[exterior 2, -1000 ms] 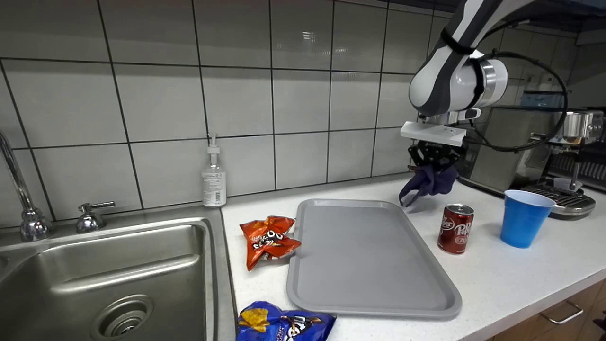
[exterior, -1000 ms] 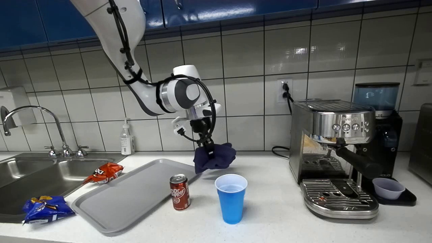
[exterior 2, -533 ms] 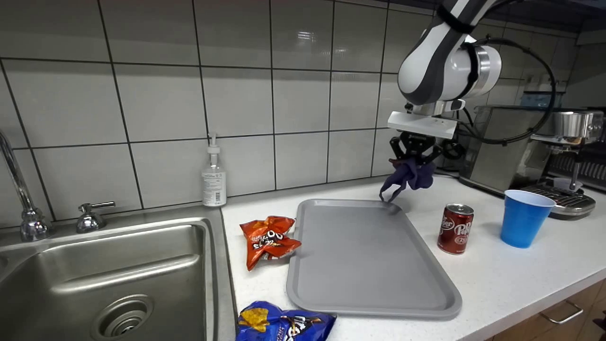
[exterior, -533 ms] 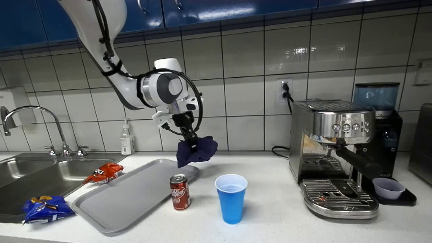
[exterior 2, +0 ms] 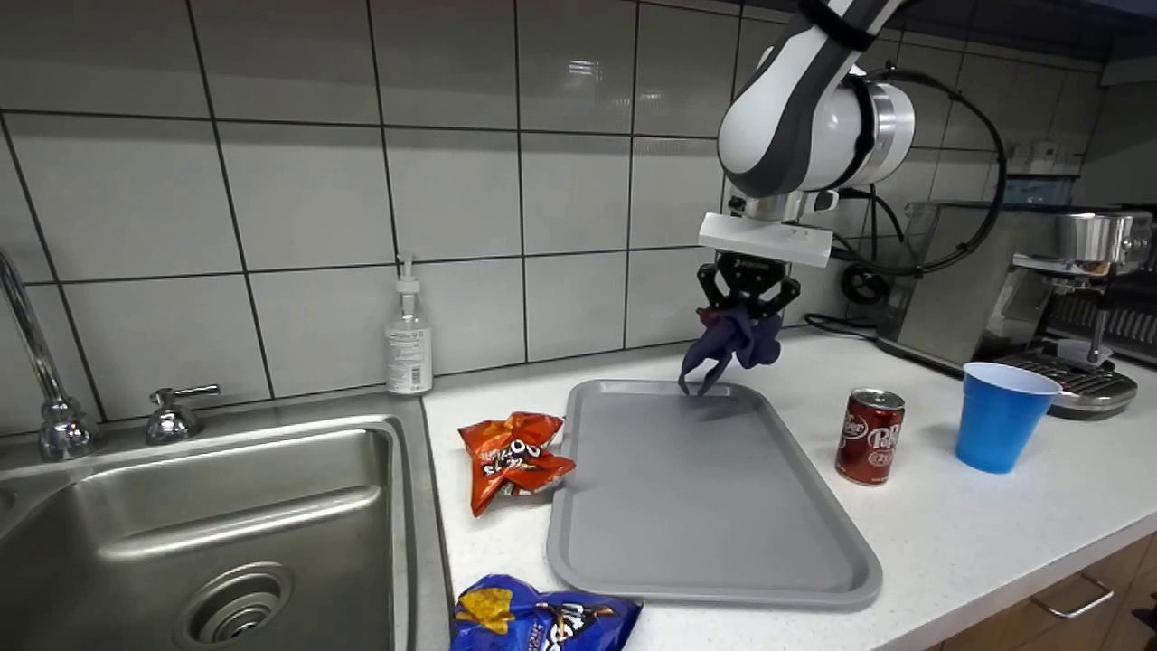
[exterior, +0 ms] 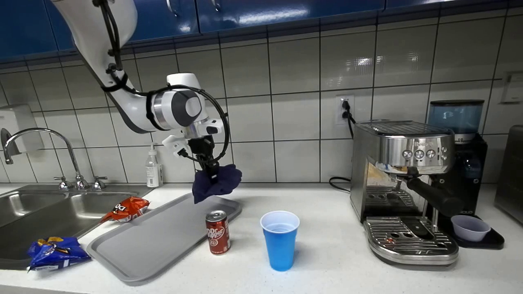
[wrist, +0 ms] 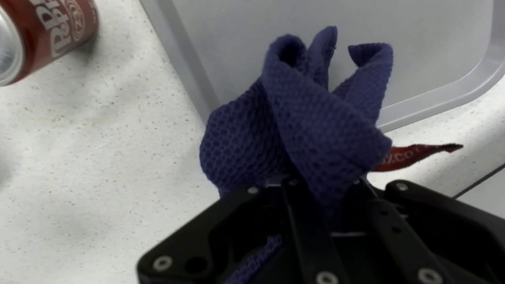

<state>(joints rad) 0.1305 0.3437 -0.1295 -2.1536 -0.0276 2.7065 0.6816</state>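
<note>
My gripper [exterior 2: 743,312] is shut on a crumpled dark purple cloth [exterior 2: 730,342]. The cloth bulges out past the fingers in the wrist view [wrist: 315,130], with a red tag [wrist: 414,156] on one side. The fingertips are hidden in its folds. The cloth hangs over the back end of the grey tray [exterior 2: 705,515], near the tiled wall. I cannot tell whether its lowest tip touches the tray. A red soda can [exterior: 217,234] stands upright beside the tray; it also shows in the wrist view [wrist: 59,35]. A blue cup [exterior: 280,245] stands upright beyond the can.
An orange chip bag [exterior 2: 513,459] and a blue chip bag [exterior 2: 547,622] lie between tray and sink [exterior 2: 420,506]. A soap bottle [exterior 2: 409,353] stands by the wall. A coffee machine [exterior: 404,151] stands at the opposite end. Blue cabinets [exterior: 286,12] hang above.
The gripper and cloth have moved along the wall toward the sink, rising at first. They have gone from beside the tray to over its back end. Other objects have not moved.
</note>
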